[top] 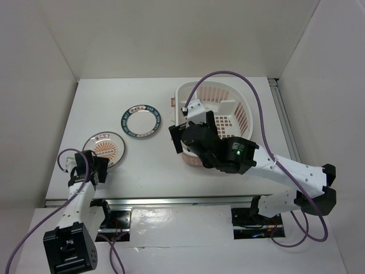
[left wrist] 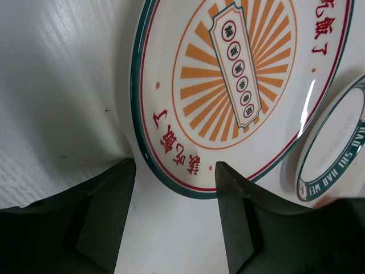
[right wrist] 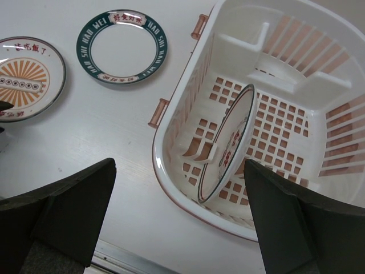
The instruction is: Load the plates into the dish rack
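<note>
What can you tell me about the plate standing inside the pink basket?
The plate is small, round and glossy white, ceramic-looking, with a thin dark rim and red motifs on its face. It stands on edge, tilted, in the pink basket, its lower rim on the perforated floor beside a short rib. Nothing grips it; the right end effector hangs open above.
</note>
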`<action>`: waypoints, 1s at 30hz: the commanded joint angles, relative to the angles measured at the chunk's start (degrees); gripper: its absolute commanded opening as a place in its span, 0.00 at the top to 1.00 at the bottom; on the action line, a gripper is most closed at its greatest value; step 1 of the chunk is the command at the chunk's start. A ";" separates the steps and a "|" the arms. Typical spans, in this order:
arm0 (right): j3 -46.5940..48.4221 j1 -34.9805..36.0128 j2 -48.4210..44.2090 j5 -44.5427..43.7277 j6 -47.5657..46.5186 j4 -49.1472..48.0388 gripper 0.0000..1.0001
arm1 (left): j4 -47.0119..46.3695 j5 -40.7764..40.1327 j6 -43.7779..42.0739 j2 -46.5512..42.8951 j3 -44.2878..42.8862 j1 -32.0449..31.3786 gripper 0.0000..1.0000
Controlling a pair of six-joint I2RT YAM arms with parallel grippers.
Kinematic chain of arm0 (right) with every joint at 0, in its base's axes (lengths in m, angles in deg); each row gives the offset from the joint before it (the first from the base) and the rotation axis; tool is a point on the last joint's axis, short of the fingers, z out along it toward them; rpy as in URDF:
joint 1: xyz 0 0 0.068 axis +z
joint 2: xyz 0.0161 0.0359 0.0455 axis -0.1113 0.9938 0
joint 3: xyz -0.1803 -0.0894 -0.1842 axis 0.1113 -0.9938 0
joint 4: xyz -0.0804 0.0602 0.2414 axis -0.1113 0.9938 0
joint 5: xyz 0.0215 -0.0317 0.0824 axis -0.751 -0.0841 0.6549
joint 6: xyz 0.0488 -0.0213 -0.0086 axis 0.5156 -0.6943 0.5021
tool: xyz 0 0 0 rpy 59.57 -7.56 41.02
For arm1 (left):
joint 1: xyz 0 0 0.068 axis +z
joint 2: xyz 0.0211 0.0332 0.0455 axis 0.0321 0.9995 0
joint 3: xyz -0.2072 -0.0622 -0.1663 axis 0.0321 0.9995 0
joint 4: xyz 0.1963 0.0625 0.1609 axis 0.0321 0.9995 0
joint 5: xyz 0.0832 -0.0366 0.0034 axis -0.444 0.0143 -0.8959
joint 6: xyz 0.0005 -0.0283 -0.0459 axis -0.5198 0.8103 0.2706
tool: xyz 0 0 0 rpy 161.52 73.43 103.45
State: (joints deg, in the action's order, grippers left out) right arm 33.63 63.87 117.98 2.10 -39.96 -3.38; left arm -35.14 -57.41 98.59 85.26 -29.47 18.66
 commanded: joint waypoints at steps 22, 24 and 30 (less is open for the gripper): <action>0.29 2.07 -1.14 -1.55 -0.79 -4.70 0.00 | -2.97 -3.42 5.18 3.27 4.80 1.37 1.00; 0.29 2.07 -1.14 -2.07 -0.79 -4.70 0.00 | -2.36 -3.42 5.80 3.88 4.28 1.90 1.00; 0.29 2.07 -0.52 -2.08 -0.79 -4.70 0.00 | 2.20 -3.42 4.65 1.00 0.50 2.43 1.00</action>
State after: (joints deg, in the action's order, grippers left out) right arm 33.63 65.38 117.98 1.62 -40.09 -4.95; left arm -41.76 -57.94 105.49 87.68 -26.80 20.41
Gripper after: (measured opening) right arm 0.999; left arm 0.262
